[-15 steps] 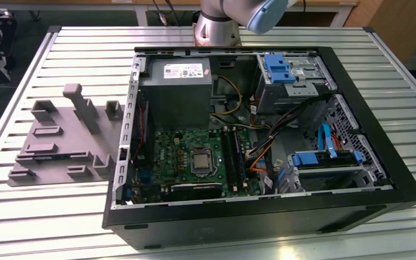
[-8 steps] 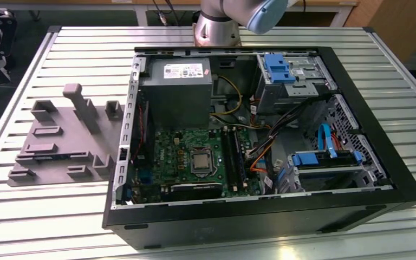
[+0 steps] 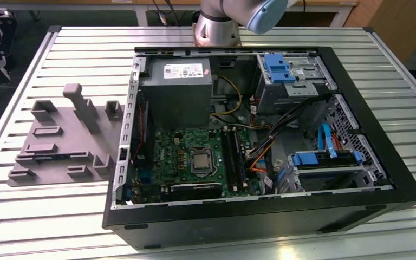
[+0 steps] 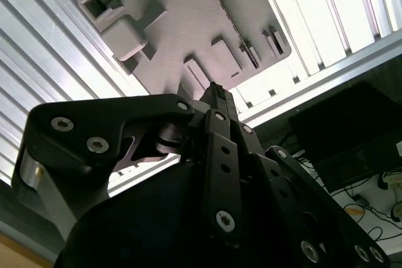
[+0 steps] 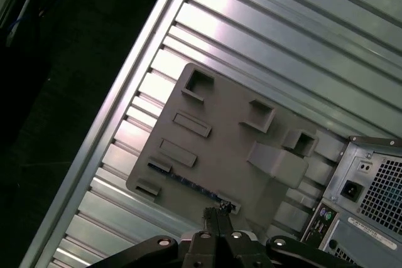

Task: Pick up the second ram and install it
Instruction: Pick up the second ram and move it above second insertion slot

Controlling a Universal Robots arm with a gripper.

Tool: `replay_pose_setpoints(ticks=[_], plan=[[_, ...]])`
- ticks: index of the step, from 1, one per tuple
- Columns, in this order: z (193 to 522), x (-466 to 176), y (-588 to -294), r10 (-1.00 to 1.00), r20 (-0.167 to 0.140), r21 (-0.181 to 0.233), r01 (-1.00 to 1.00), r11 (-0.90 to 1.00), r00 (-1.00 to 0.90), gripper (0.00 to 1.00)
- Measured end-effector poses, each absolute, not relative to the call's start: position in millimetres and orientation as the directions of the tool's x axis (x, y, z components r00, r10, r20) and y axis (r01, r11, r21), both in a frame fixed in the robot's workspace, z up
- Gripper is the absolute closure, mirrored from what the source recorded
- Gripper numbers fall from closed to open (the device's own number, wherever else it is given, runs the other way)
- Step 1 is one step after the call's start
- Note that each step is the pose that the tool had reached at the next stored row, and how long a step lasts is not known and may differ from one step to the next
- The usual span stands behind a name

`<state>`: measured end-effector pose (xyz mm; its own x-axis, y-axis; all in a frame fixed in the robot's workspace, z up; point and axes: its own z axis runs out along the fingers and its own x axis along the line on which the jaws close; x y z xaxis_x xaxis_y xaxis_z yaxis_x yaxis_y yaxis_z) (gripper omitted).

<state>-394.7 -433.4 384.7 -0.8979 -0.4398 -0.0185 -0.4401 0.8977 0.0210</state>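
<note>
- My jaws are together with nothing between them; in both wrist views the gripper (image 5: pixel 214 213) (image 4: pixel 217 93) ends in one narrow dark tip.
- I hang above the grey fixture (image 5: pixel 232 136), clear of it.
- In the first wrist view my tip lines up with one end of the ram (image 5: pixel 188 184), but I am not touching it.
- The ram stands on edge in a slot of the fixture that runs away from the table edge. It is a thin dark strip with bluish marks, and it is not in the case.
- Around it the fixture carries several square and oblong pockets and one tall block (image 5: pixel 276 161).
- The fixture lies flat on the ribbed metal table (image 3: pixel 49 216), just beside the open case (image 3: pixel 266 216), on the exterior view's left.
- In the first wrist view the case's rear panel (image 5: pixel 370 199) sits next to the fixture, with a power socket and vent holes.
- Inside the case the green board (image 3: pixel 186 157) lies flat, with the long black slots (image 3: pixel 231 154) running beside the square socket (image 3: pixel 199 161).
- I cannot tell whether any slot is filled.
- A grey power supply (image 3: pixel 175 89) sits past the board, and blue drive brackets (image 3: pixel 277 67) stand on the exterior view's right.
</note>
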Motion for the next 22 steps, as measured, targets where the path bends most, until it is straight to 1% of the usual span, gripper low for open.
replay_pose_setpoints(ticks=[16,18,19,22], plan=[[384.7,-394.6,-433.4,-0.456,-0.019,0.021,-0.457,0.889,-0.89,0.89],[384.7,-394.6,-433.4,-0.456,-0.019,0.021,-0.457,0.889,-0.89,0.89],[384.7,-394.6,-433.4,-0.456,-0.019,0.021,-0.457,0.889,-0.89,0.83],[384.7,-394.6,-433.4,-0.456,-0.019,0.021,-0.457,0.889,-0.89,0.83]])
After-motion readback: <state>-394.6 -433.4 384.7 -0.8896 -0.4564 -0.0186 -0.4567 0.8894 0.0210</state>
